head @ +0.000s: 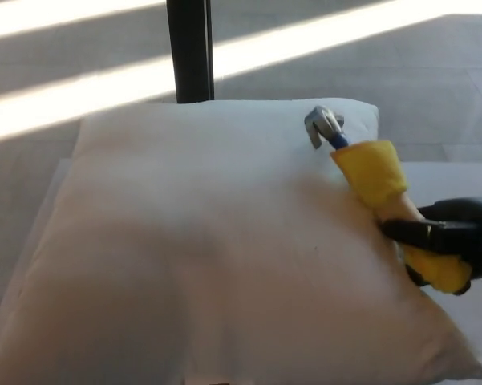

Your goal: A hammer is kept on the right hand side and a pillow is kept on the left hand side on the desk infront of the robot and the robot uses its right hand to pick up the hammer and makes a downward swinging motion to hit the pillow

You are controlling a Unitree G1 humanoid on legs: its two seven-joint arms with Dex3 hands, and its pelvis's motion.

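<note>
Black fingers [409, 233] of the right hand [453, 245] are wrapped tightly round the lower part of the hammer [369, 188], gripping its yellow-wrapped handle near the butt end. From the fingers the handle slants up and away to the left, ending in a grey metal claw head [322, 126] on a short blue neck. The head sits over the far right corner of the white pillow [208, 249]; whether it touches the fabric cannot be told. The pillow spreads wide to the left of the fingers, covering most of the pale surface [457, 180]. Behind it stands a dark post [189, 50]. The left hand does not show.
</note>
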